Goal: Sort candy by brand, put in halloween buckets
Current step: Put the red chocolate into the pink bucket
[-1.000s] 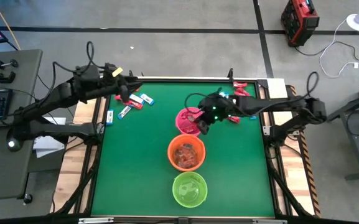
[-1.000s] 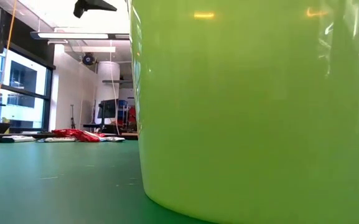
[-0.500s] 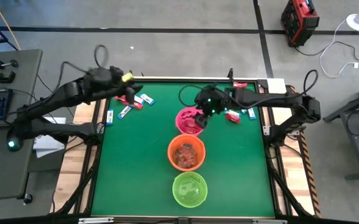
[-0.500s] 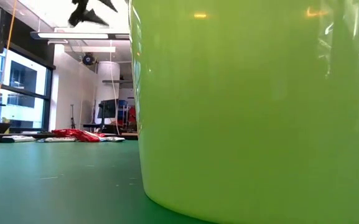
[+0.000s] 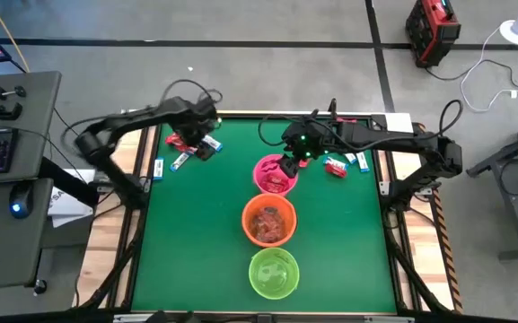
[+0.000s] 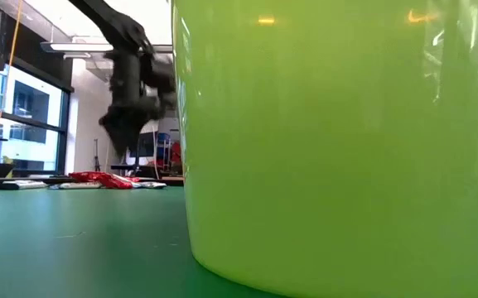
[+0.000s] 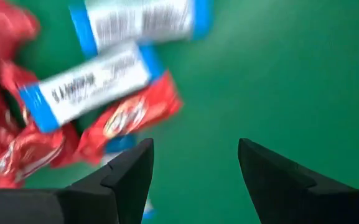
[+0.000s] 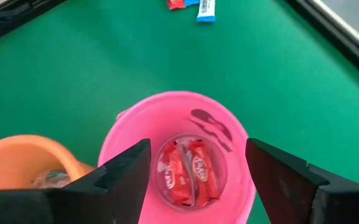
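Hovering low over the candy pile (image 5: pixel 187 146) at the table's far left corner, the left gripper (image 7: pixel 195 168) has its fingers spread wide and empty, with glossy red packets and a blue-and-white one (image 7: pixel 87 89) lying crumpled and overlapping just ahead of them. Because those wrappers are slick, thin and stacked on each other, a closing pinch could slide off, or catch two brands at once and spoil the sort. Further right, the pink bucket (image 5: pixel 275 174) sits first in a row with the orange bucket (image 5: pixel 268 221) and the lime green bucket (image 5: pixel 274 273), all smooth round plastic pails on the green felt-like table (image 5: pixel 196 242). The right gripper (image 8: pixel 198 165) hangs directly above the pink one, fingers parted and carrying nothing, and two shiny red packets (image 8: pixel 185 171) rest flat on its bottom. A few more wrapped pieces (image 5: pixel 341 165) lie by the far right edge. If that arm drops while swinging away, it could clip the light pail's rim and tip it.
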Robot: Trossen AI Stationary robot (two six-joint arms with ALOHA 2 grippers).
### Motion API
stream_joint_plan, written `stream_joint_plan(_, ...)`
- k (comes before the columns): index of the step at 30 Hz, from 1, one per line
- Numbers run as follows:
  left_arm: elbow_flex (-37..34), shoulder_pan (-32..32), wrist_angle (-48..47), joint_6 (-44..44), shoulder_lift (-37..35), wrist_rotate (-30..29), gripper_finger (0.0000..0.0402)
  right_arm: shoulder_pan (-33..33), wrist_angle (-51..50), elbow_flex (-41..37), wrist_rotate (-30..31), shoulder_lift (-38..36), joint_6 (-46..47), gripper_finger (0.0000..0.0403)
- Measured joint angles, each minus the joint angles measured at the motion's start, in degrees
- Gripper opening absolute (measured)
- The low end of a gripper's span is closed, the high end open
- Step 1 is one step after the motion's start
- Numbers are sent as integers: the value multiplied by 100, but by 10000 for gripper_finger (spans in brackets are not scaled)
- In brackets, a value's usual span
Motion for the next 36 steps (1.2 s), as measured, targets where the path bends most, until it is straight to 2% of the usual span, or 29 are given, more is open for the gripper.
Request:
stream_joint_plan(3, 201, -50, -641, 655, 736, -567, 225, 86, 5, -9, 4, 0, 87, 255)
stream_joint_plan(6, 269, -74, -591, 1035, 1211, -1127, 225, 166, 12, -11, 119, 0, 236, 255)
stream_joint_plan(15, 298, -114, -224, 1525, 1419, -1873, 225, 377, 88, -17, 216, 7, 555, 255)
stream_joint_plan(20, 314, -375, -308, 1762, 1111, -1910, 225, 438, 91, -17, 232, 9, 554, 255)
stream_joint_plan(25, 323, -597, 64, 2673, 863, -2054, 225, 425, 104, -20, 521, 15, 542, 255)
stream_joint_plan(30, 321, -601, 223, 3555, 1069, -2094, 225, 415, 114, -20, 558, 17, 582, 255)
stream_joint_plan(36, 316, -477, 249, 3676, 1445, -2281, 225, 429, 114, -22, 557, 17, 638, 255)
